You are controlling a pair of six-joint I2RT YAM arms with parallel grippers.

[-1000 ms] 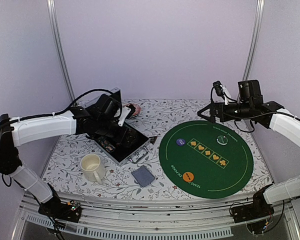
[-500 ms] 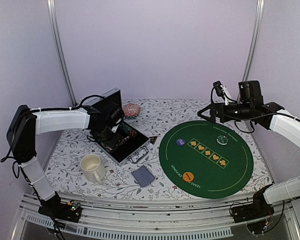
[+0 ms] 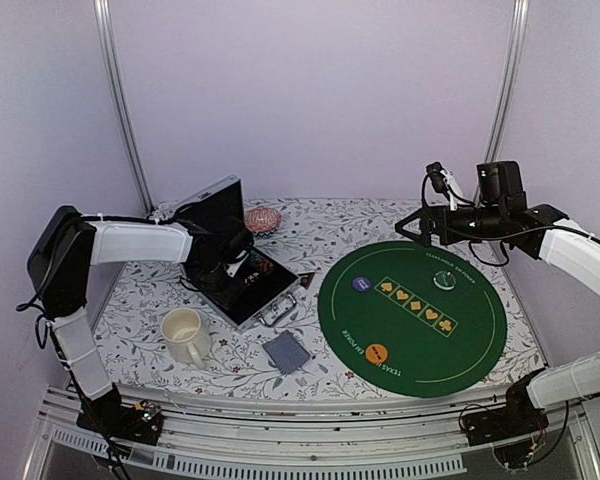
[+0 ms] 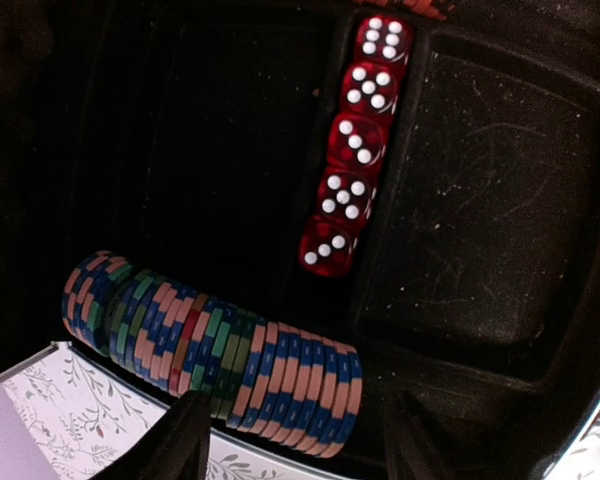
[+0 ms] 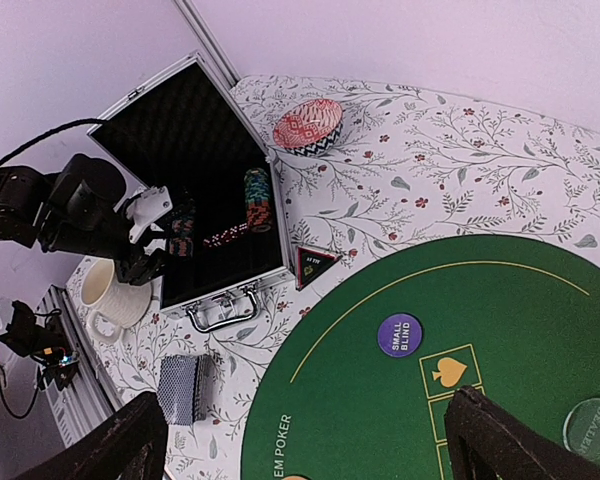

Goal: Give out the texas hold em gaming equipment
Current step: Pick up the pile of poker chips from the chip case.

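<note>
The left gripper (image 4: 295, 440) stands half open at the bottom of the left wrist view, fingers around the right end of the poker chips (image 4: 215, 340), not squeezing. The chips lie in the black case (image 4: 480, 200). A crooked pinch could pop some out. The right gripper (image 5: 305, 440) is wide open and empty.

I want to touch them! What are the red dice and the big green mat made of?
The red dice look like glossy, see-through plastic: light glows through them and their faces glint. The green mat is probably soft felt or a similar cloth: it lies flat and dull, with no shine.
</note>
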